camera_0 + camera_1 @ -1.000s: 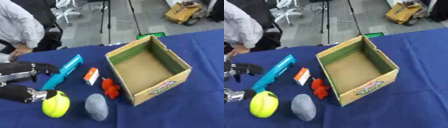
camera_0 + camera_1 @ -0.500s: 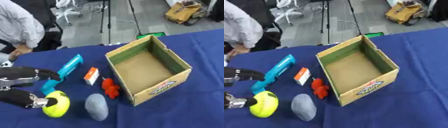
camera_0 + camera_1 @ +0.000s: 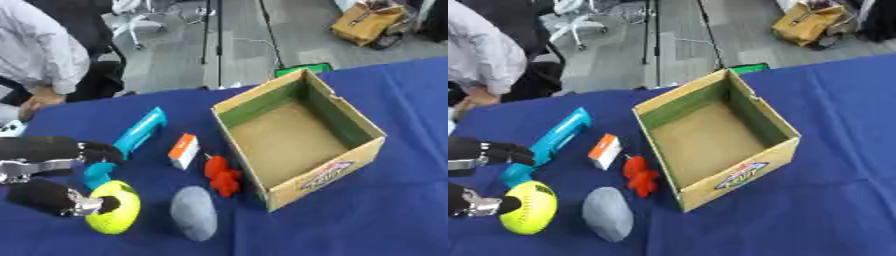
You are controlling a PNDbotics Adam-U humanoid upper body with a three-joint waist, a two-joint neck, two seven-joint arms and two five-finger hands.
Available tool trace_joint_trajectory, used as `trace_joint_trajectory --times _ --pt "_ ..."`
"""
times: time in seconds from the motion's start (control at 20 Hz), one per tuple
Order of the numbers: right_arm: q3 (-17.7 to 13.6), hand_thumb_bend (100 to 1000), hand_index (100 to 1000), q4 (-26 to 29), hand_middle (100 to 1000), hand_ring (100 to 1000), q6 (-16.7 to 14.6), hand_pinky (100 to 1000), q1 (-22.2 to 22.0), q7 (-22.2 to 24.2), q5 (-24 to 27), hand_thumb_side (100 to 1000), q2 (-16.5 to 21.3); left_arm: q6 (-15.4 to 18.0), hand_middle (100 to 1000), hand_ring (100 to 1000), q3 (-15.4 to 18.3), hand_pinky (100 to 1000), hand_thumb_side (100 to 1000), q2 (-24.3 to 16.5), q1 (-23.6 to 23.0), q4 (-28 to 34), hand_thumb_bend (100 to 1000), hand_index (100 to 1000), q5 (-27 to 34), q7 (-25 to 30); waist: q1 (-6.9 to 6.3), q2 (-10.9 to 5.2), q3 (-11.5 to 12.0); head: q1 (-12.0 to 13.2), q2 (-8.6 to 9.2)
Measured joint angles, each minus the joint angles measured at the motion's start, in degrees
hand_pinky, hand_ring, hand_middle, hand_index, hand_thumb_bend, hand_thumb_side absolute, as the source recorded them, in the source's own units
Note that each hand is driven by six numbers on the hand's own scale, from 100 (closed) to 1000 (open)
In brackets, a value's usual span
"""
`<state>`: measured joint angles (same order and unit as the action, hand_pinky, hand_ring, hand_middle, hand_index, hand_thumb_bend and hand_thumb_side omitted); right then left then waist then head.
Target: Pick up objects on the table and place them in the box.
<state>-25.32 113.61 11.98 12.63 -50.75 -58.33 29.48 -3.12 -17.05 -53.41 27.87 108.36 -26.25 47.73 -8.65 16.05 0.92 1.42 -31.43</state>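
Open cardboard box (image 3: 773,131), yellow ball (image 3: 528,208) below left robot hand (image 3: 472,205), grey lump (image 3: 608,220)

Worktop (image 3: 385,220) covered in blue cloth. Lying on it: open cardboard box (image 3: 302,137), empty; red object (image 3: 223,175) just beside its left wall; orange-white small carton (image 3: 184,151); grey oval object (image 3: 194,213); yellow-green ball (image 3: 528,207); long cyan object (image 3: 131,140).

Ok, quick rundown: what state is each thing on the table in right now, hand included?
box: upright, open top, nothing inside.
yellow ball: on the cloth, left hand's thumb above it.
left hand: open, fingers over the blue tool's near end.
blue tool: lying flat.
grey stone: lying flat, untouched.
red toy: beside the box wall.
orange-white carton: lying apart.
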Motion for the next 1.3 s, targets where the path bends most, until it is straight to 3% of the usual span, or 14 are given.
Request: trace_joint_trajectory --times 1.3 --pt "0.03 100 610 0.0 596 818 -0.3 892 0.51 -0.29 0.46 545 -0.49 2.35 1000 917 -3.02 850 941 2.03 1.44 -5.72 514 1000 -2.83 2.95 -0.05 0.89 -0.7 0.87 0.75"
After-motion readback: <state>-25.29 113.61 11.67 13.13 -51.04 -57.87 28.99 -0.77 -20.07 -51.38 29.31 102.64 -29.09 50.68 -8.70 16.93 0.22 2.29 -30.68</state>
